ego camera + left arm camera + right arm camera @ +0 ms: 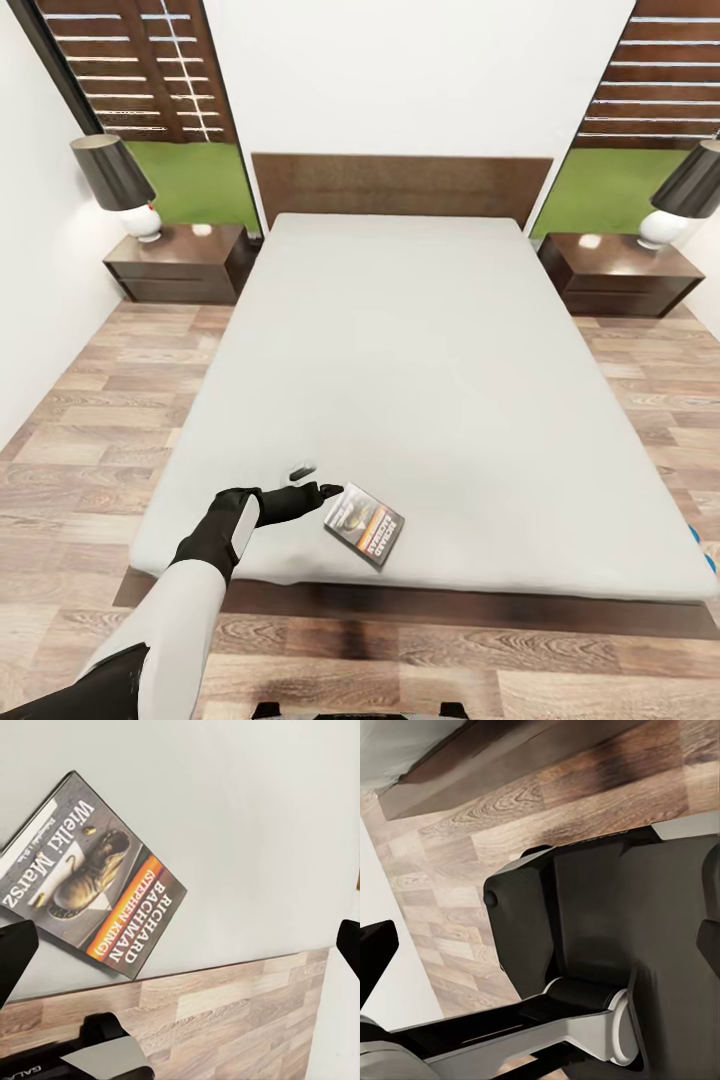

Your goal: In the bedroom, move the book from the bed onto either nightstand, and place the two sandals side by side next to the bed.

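Head cam sits high at the foot of the bed (420,380), facing 12 o'clock toward the headboard. Left wrist cam hangs close over the mattress's near edge; both catch the book (365,524) (90,881). Right wrist cam points down at the floor (457,870) by the robot's base (607,945).

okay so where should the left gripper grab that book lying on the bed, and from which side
Grip the book by a thin edge, probably the corner nearest the left gripper, coming from the left. It lies flat on the mattress near the foot edge, so nothing can slip beneath it. One finger would likely have to press into the mattress to get under the cover. The wrist view shows the fingers spread wide.
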### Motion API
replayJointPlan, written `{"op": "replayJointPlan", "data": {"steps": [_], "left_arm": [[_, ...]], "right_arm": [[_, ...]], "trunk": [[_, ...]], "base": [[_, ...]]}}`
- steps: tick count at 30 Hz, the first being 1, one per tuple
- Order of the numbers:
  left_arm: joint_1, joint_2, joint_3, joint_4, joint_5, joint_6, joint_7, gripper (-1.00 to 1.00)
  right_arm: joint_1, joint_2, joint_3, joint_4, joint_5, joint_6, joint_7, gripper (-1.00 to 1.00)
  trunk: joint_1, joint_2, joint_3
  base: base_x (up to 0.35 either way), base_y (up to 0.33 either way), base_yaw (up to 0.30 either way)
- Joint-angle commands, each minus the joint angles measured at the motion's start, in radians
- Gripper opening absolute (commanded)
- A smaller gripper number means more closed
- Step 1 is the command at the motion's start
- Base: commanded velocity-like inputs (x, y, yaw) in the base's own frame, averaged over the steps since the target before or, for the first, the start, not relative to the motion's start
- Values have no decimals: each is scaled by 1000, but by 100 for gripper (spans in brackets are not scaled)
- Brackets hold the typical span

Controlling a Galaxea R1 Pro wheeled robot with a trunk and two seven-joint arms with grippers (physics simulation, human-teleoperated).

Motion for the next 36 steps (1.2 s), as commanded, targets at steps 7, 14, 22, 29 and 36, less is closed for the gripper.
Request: {"op": "replayJointPlan", "data": {"steps": [7, 14, 22, 29, 36], "left_arm": [[-1, -2, 8, -1, -10, 6, -8, 100], [-1, -2, 8, -1, -10, 6, -8, 100], [-1, -2, 8, -1, -10, 6, -8, 100], [-1, -2, 8, -1, -10, 6, -8, 100], [-1, -2, 8, -1, -10, 6, -8, 100]], "right_arm": [[-1, 0, -6, 1, 6, -4, 3, 100], [-1, 0, -6, 1, 6, -4, 3, 100], [-1, 0, -6, 1, 6, -4, 3, 100], [-1, 0, -6, 1, 6, -4, 3, 100], [-1, 0, -6, 1, 6, -4, 3, 100]], "trunk": [[0, -2, -12], [0, -2, -23], [0, -2, -28], [0, -2, -28], [0, -2, -28]], "base": [[0, 0, 0], [0, 0, 0], [163, 0, 0], [46, 0, 0], [94, 0, 0]]}}
